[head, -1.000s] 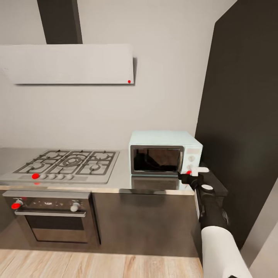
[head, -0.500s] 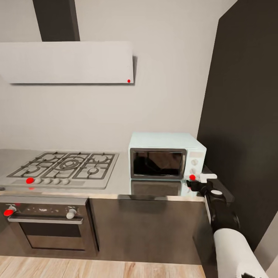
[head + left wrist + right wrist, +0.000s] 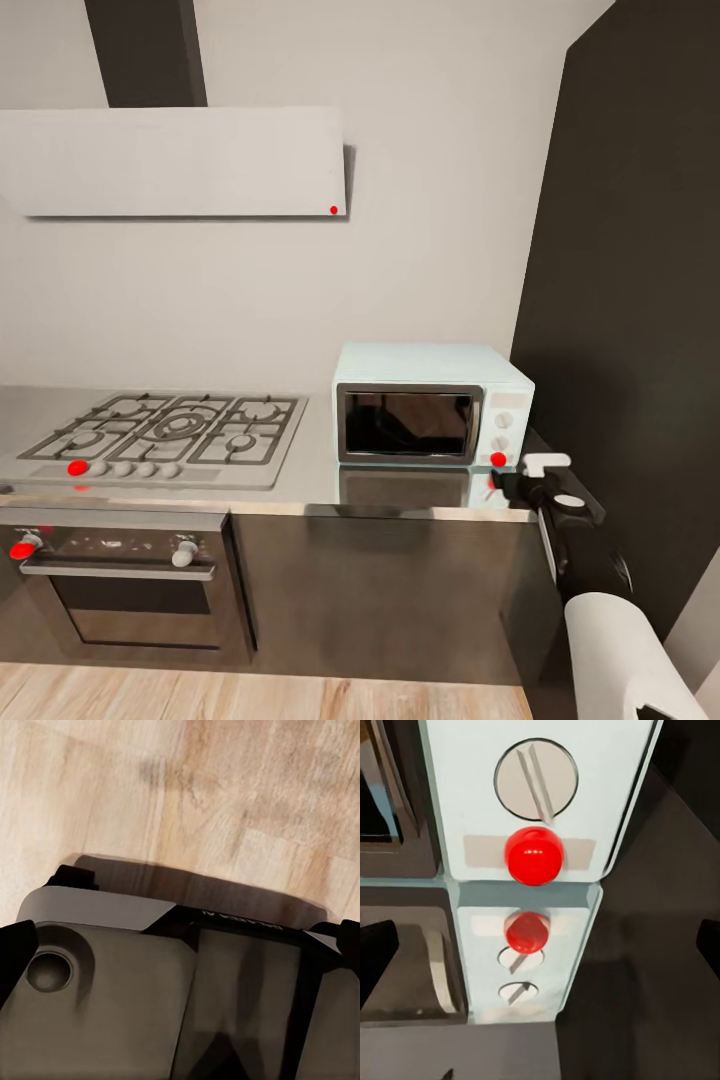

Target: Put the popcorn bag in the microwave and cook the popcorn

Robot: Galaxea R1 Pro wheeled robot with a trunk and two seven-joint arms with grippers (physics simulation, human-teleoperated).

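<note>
Pale-blue boxy microwave [image 3: 430, 404], glossy round red light [image 3: 534, 855]

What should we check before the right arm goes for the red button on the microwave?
1. Microwave door shut: ok, the dark glass door sits flush in its frame.
2. Popcorn bag inside: cannot tell, the glass is dark and reflective.
3. Right gripper lined up with the red button: ok, the right wrist view has the button near centre, below a white knob.
4. Right gripper touching the button: not ok, it hangs just in front of the counter edge, short of the panel.
5. Jaws state: cannot tell, dark finger edges sit at the picture's sides.
6. Left arm out of the way: ok, its camera looks down at wooden floor.
</note>
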